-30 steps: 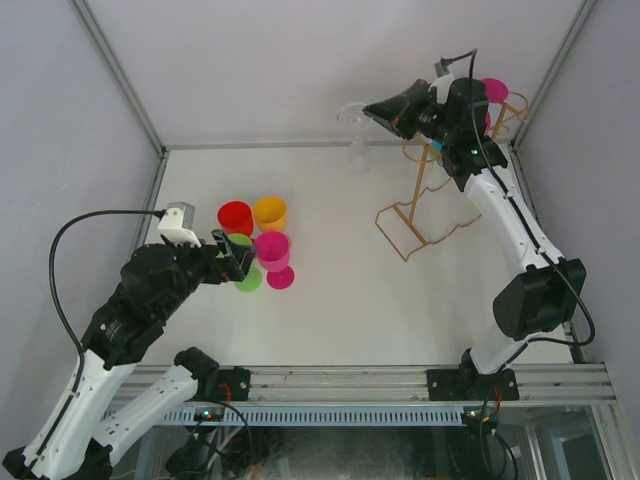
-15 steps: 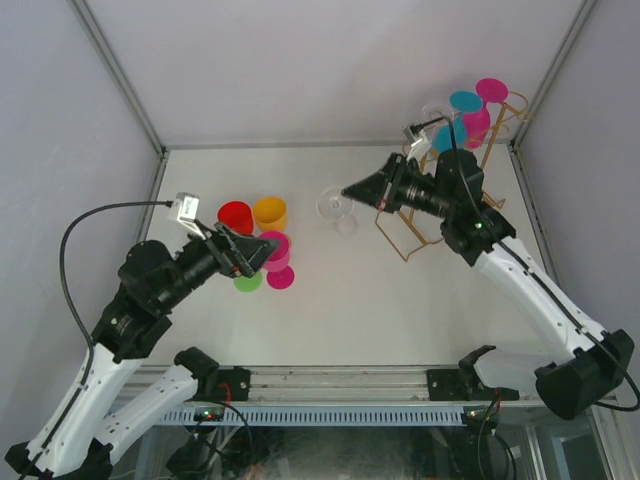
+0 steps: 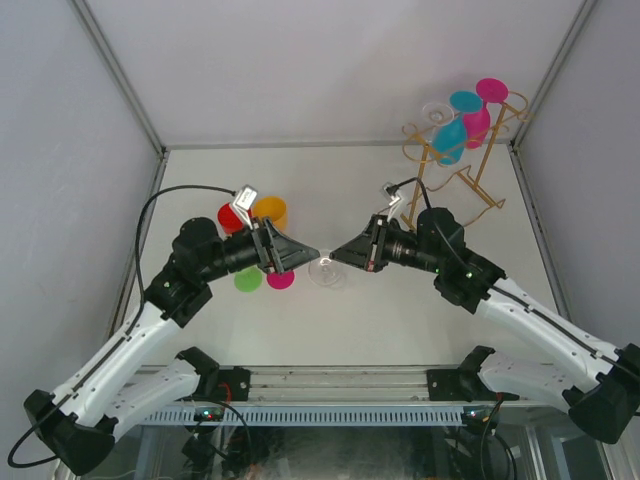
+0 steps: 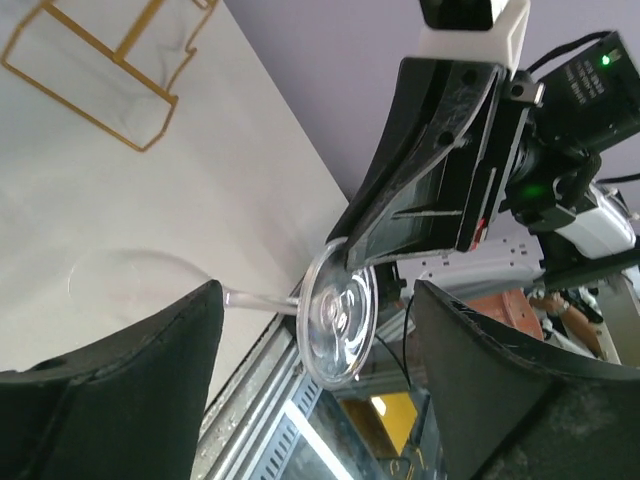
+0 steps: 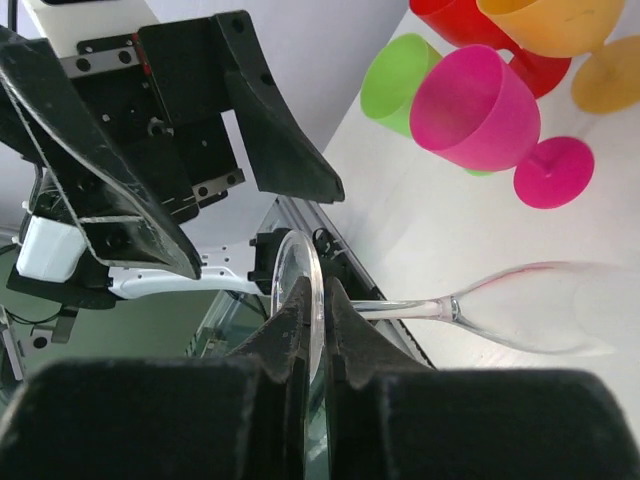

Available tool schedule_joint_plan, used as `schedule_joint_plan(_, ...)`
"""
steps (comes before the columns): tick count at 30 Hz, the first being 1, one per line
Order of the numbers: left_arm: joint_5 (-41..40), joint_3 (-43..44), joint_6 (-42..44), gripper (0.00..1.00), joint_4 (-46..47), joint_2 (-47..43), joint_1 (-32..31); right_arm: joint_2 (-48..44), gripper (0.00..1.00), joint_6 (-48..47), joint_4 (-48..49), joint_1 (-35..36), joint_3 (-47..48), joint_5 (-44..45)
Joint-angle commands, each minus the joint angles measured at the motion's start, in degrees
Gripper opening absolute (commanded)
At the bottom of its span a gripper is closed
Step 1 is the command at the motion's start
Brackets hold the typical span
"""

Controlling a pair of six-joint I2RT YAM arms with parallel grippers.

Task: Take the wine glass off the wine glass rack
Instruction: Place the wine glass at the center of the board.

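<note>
While the right gripper (image 5: 318, 300) pinches the rim of the round foot of the clear wine glass (image 5: 540, 320) between closed fingers, the glass hangs upside down, well clear of the rack (image 3: 465, 175), with its bowl low over the middle of the table (image 3: 330, 190). Whether the bowl touches the table I cannot tell. Facing it, the left gripper (image 4: 318, 295) stands with its fingers spread wide, one on each side of the stem and foot, not closed on them. Just behind the left gripper stand four coloured glasses close together: a pink glass (image 5: 475, 110) nearest, then a green glass (image 5: 395, 85), a red glass (image 5: 460, 15) and an orange glass (image 5: 550, 25). The gold wire rack stands well apart at the far right corner, with a blue glass (image 3: 450, 140) and another pink one (image 3: 476, 122) hanging upside down from its arms.
</note>
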Motion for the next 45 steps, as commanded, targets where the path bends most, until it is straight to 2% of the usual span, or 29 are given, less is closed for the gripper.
schedule_joint_plan(1, 5.3, -1.2, -0.6, 0.78, 5.3, 0.0, -1.4, -4.5, 0.0, 1.3, 8.6, 0.6, -2.2, 2.7)
schedule_joint_plan(8, 8.9, -2.2, 0.3, 0.65, 7.1, 2.2, -2.4, -7.6, 0.0, 3.1, 12.3, 1.2, -6.8, 3.5)
schedule_joint_plan(16, 12.0, -1.8, 0.0, 0.32, 9.5, 4.5, -3.5, -8.1, 0.0, 3.5, 15.4, 1.3, -7.4, 2.0)
schedule_joint_plan(22, 12.1, -1.9, 0.7, 0.01, 9.6, 4.4, -3.6, -8.7, 0.0, 2.9, 14.6, 1.4, -7.3, 1.3)
schedule_joint_plan(24, 11.6, -2.0, 0.7, 0.0, 10.0, 3.9, -3.6, -9.2, 0.01, 3.0, 13.6, 1.4, -7.3, 0.9)
schedule_joint_plan(30, 9.4, -2.0, 1.9, 0.0, 10.2, 2.0, -3.6, -12.6, 0.48, 0.6, 5.7, 1.3, -6.5, 4.0)
schedule_joint_plan(34, 8.0, -2.0, 2.5, 0.0, 10.1, 1.2, -3.6, -15.4, 0.55, 0.7, 0.2, 0.9, -6.5, 7.3)
schedule_joint_plan(37, 6.8, -2.2, 3.0, 0.0, 10.1, 0.5, -3.7, -15.7, 0.56, 1.7, -1.2, 1.0, -6.5, 5.0)
schedule_joint_plan(41, 5.9, -2.1, 3.4, 0.0, 10.1, 0.1, -3.6, -13.8, 0.56, 3.9, 1.1, 2.6, -6.5, 0.0)
schedule_joint_plan(45, 5.5, -2.1, 3.5, 0.0, 9.9, 0.0, -3.6, -11.3, 0.56, 3.5, 5.5, 6.4, -6.5, 0.9)
